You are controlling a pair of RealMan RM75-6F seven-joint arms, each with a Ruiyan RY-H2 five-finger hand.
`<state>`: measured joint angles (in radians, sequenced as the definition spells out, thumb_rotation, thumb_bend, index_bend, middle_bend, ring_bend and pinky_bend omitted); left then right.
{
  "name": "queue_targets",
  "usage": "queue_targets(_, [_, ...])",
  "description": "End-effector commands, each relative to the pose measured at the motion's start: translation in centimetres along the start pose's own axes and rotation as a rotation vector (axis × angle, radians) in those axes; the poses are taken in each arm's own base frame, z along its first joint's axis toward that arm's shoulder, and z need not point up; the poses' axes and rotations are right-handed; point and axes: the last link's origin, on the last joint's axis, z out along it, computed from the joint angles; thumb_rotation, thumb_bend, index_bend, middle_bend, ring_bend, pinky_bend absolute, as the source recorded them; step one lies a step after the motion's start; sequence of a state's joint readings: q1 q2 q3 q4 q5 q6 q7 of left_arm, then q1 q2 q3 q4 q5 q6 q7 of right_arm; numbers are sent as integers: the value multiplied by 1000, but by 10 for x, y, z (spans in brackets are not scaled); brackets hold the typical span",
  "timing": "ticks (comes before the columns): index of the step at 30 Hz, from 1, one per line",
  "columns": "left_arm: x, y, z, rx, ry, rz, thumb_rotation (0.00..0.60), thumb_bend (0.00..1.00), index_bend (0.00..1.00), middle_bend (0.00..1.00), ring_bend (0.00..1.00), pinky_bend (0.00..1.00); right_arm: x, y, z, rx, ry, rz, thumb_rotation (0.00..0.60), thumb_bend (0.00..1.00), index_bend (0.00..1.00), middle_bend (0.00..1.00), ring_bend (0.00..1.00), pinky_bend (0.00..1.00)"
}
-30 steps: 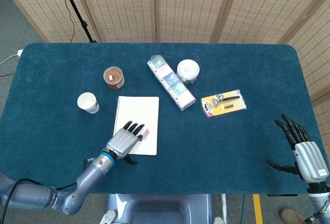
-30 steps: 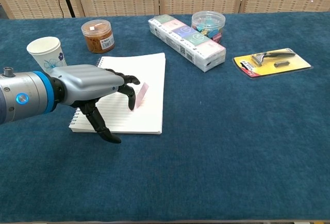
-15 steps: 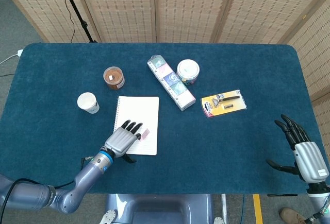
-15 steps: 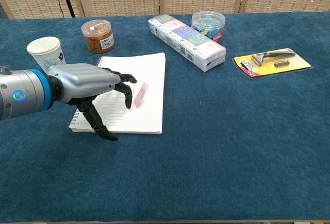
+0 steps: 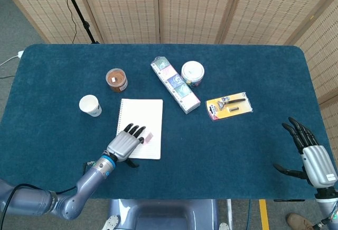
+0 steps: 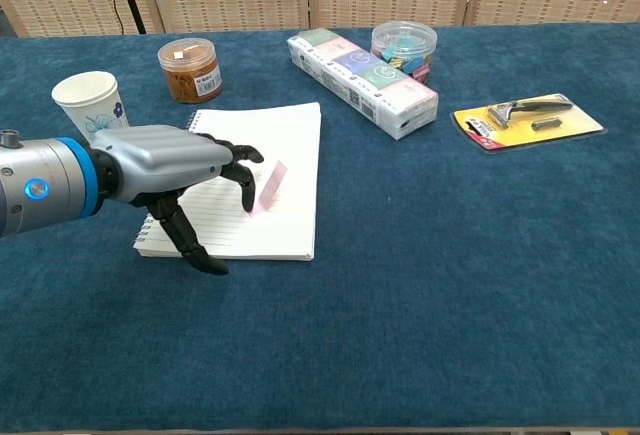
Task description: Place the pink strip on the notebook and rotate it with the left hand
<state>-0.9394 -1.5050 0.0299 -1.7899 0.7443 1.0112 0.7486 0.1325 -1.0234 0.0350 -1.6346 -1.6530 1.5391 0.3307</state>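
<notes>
A small pink strip [image 6: 269, 185] [image 5: 149, 135] sticks up at a slant from the white spiral notebook [image 6: 290, 140] [image 5: 143, 115], near its right edge. My left hand [image 6: 175, 170] [image 5: 125, 143] hovers over the notebook's lower half, palm down, fingers spread and curved; a fingertip [image 6: 250, 198] reaches the strip's near end, and I cannot tell whether it touches. It holds nothing. My right hand [image 5: 310, 156] hangs open over the table's near right corner, far from the notebook, seen only in the head view.
A paper cup [image 6: 89, 102] and a brown-lidded jar [image 6: 190, 69] stand left of and behind the notebook. A long tissue pack [image 6: 362, 81], a round clear tub [image 6: 404, 45] and a carded razor [image 6: 527, 119] lie to the right.
My left hand has drawn back slightly toward the near left, so more of the pink strip shows. The strip has hardly moved. The right hand is still.
</notes>
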Motion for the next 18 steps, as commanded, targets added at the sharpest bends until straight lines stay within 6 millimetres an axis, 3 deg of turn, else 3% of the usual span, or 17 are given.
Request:
queue_targets(1, [-1, -2, 0, 5, -4, -5, 371, 0, 324, 0, 0, 0, 0, 0, 0, 1, -1, 0, 600, 0, 81, 0, 0, 102])
queue_targets(18, [-3, 8, -2, -32, -15, -2, 371, 0, 323, 0, 0, 0, 1, 0, -1, 0, 2, 0, 600, 0, 81, 0, 0, 102])
